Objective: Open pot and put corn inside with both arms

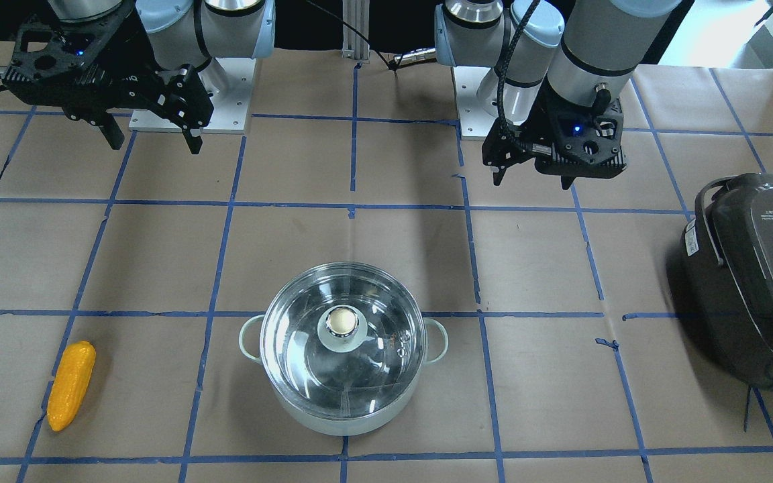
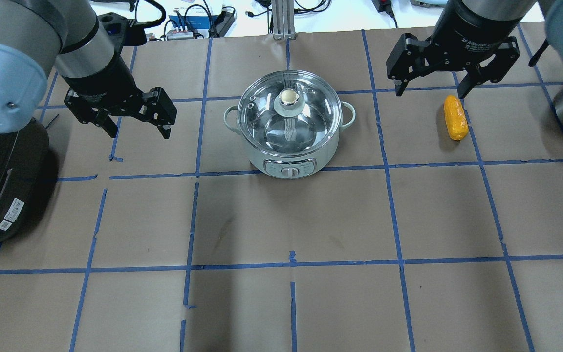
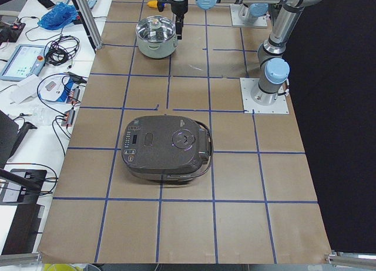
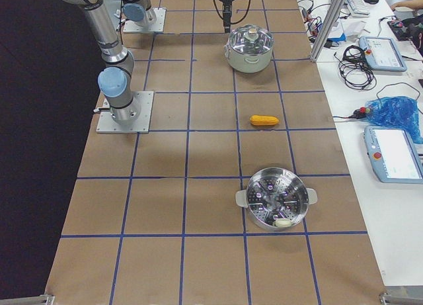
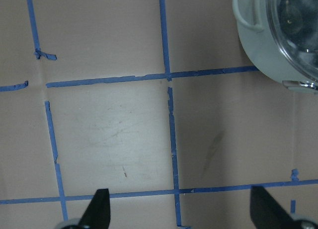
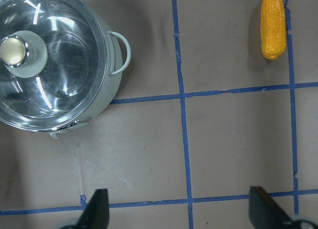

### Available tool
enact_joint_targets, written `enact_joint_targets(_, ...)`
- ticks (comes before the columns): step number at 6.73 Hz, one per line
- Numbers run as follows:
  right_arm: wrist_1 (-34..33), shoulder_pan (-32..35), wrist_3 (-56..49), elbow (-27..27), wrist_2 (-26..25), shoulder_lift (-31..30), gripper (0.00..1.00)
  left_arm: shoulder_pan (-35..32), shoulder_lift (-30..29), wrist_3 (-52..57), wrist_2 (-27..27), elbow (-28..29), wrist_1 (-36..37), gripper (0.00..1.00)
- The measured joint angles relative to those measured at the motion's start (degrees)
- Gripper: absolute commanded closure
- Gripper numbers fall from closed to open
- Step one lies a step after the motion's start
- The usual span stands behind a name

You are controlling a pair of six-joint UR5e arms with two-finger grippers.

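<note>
Table (image 2: 291, 220) is fully covered in brown kraft paper, gridded into squares with blue tape (image 2: 457, 259) — the tape is torn and misaligned at several crossings. Paper scuffed, with a few dark smears. A white bench (image 4: 396, 212) runs along one long edge, holding teach pendants (image 4: 394, 153), cable clutter (image 4: 360, 70) and a blue plastic bag (image 4: 395, 111). An aluminium extrusion post (image 4: 328, 20) stands at the bench-table seam. Beyond the opposite long edge it's all black — no detail readable. Lighting is even, with soft shadows on the paper.
</note>
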Motion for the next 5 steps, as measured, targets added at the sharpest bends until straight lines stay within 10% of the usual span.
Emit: enact_joint_targets(5,0.1,0.1,-0.1,0.0,0.0,0.0,0.00,-14.8,-16.7,-18.2,-2.9,9.4,12.7,0.00)
